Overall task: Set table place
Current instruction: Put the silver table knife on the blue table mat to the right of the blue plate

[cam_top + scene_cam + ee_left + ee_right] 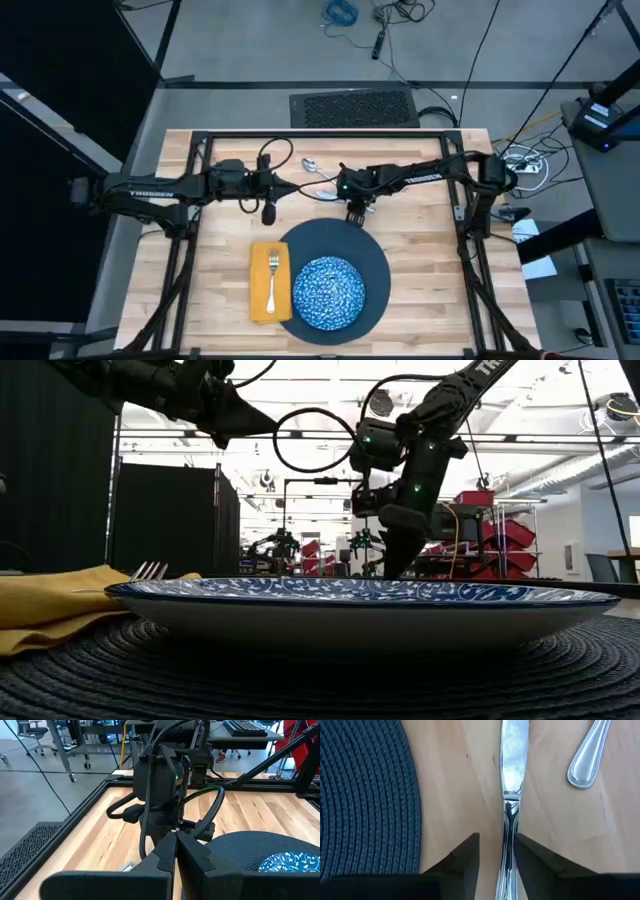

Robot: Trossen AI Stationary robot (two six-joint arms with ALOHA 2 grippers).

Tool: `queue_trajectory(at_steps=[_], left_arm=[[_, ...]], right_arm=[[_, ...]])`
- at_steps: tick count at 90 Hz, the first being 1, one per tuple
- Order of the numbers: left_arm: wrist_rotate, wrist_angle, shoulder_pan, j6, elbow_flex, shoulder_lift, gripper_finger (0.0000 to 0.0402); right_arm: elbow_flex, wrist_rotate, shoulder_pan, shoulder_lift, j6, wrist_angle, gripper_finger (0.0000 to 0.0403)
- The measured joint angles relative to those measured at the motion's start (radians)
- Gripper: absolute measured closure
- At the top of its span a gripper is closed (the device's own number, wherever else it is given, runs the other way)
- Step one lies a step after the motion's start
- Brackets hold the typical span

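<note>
The knife [510, 780] lies flat on the wooden table [420, 255], just beyond the far edge of the dark woven placemat [372, 250], with a spoon [587, 757] beside it. The right gripper [496, 852] is down over the knife handle, its fingers apart on both sides of it. On the placemat sits the blue-and-white patterned plate [327, 292]; the fork [272, 280] rests on the yellow napkin [259, 300]. The left gripper [176, 857] hangs above the table, fingers closed, holding nothing.
</note>
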Motion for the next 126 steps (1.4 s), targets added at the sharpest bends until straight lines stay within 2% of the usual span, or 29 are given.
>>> queue_trajectory(at_steps=[49, 75, 109, 126], left_arm=[[0.0, 0.0, 0.0, 0.0, 0.0, 0.0, 0.0402], [0.0, 0.0, 0.0, 0.001, 0.0, 0.0, 0.0402], [0.0, 0.0, 0.0, 0.001, 0.0, 0.0, 0.0402], [0.0, 0.0, 0.0, 0.001, 0.0, 0.0, 0.0402]], right_arm=[[0.005, 0.026, 0.001, 0.039, -0.009, 0.04, 0.0291], [-0.001, -0.035, 0.002, -0.002, 0.044, -0.02, 0.0291], [-0.001, -0.028, 0.001, -0.011, 0.037, -0.016, 0.0291], [-0.001, 0.008, 0.001, -0.012, 0.034, -0.009, 0.0291]])
